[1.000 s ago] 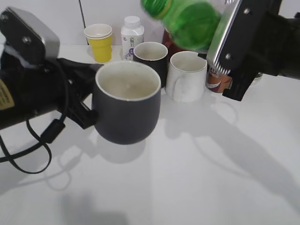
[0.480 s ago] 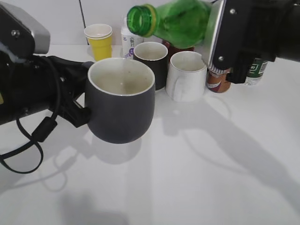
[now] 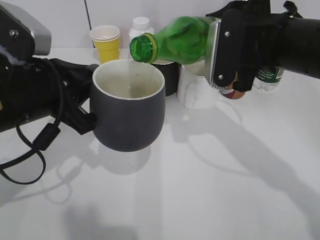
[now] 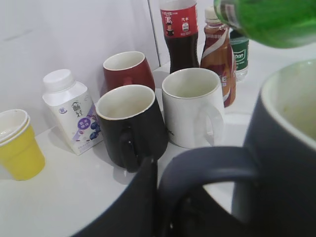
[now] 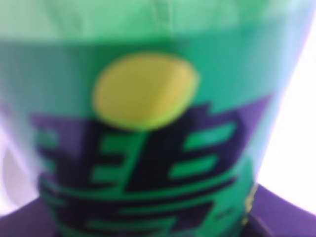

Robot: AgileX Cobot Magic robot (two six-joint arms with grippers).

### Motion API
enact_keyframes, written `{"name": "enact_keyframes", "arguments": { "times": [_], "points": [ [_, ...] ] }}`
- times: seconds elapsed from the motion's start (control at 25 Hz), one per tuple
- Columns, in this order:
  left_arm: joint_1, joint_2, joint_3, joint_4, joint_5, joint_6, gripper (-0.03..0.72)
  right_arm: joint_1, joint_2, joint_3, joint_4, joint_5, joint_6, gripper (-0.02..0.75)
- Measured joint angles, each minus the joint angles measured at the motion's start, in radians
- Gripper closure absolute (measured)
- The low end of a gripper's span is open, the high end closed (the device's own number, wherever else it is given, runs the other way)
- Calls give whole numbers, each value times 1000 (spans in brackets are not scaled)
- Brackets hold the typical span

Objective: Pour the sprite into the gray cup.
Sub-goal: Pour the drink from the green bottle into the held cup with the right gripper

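The gray cup [image 3: 129,117] is held above the table by its loop handle [image 4: 207,165] in my left gripper [image 3: 82,117], which is shut on it. My right gripper [image 3: 220,55] is shut on the sprite [image 3: 172,40], a green bottle tipped on its side with its open mouth just over the cup's far rim. No liquid is seen leaving the mouth. The bottle's green label fills the right wrist view [image 5: 148,138]. In the left wrist view the cup's body [image 4: 281,163] is at right with the bottle [image 4: 271,19] above it.
Behind stand a glossy black mug [image 4: 131,126], a white mug [image 4: 192,111], a red mug [image 4: 127,71], a cola bottle [image 4: 178,34], a brown drink bottle [image 4: 219,57], a small green-label water bottle [image 3: 267,75], a white milk bottle [image 4: 71,111] and yellow paper cups [image 3: 106,45].
The right gripper has tipped the green bottle further, bringing its mouth down to the cup's rim. The left gripper has shifted the cup slightly left and up.
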Motion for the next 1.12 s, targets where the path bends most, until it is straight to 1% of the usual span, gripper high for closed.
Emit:
{"name": "enact_keyframes", "arguments": {
  "times": [0.28, 0.48, 0.64, 0.92, 1.12],
  "points": [
    [0, 0, 0, 0, 0, 0, 639, 0, 14, -1, 8, -77, -85, 354],
    [0, 0, 0, 0, 1, 0, 639, 0, 45, -2, 46, -197, -183, 354],
    [0, -1, 0, 0, 4, 0, 639, 0, 74, -4, 50, -253, -247, 354],
    [0, -1, 0, -2, 15, 0, 639, 1, 86, -4, 50, -352, -276, 354],
    [0, -1, 0, -2, 22, 0, 640, 1, 86, -4, 46, -362, -279, 354]
  ]
}}
